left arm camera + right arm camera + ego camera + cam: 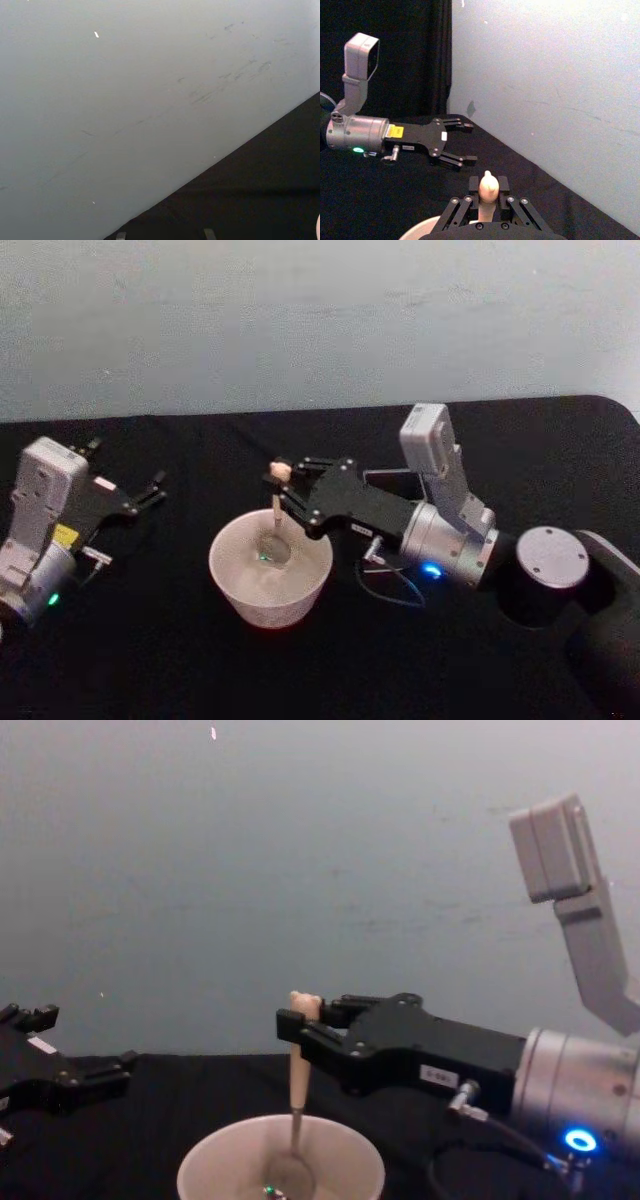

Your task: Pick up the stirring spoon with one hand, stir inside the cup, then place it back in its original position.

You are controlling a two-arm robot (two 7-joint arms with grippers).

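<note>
Item: the stirring spoon (276,508). It has a beige handle topped by a small rounded bear head, a thin silver-grey neck below that, and a shiny round metal bowl at the bottom end.

Orientation: the long axis stands close to vertical. The bear head points up and the bowl points down. From the chest view the handle (298,1070) rises straight out of the cup (345,1145) with almost no lean.

Location: the bowl sits inside the cup (222,575), low in the middle. I cannot tell whether it touches the bottom. The cup is wide, round and cream-white, and it stands on the black table (150,660) near the front centre.

Right gripper (284,488): I reach in from the right, above the cup rim. My fingers are clamped on the upper handle, just under the bear head (487,186), one on each side.

Left gripper (130,465): it is parked at the left of the table, well apart from the cup. Its fingers are spread and hold nothing, which the right wrist view (470,144) confirms.
</note>
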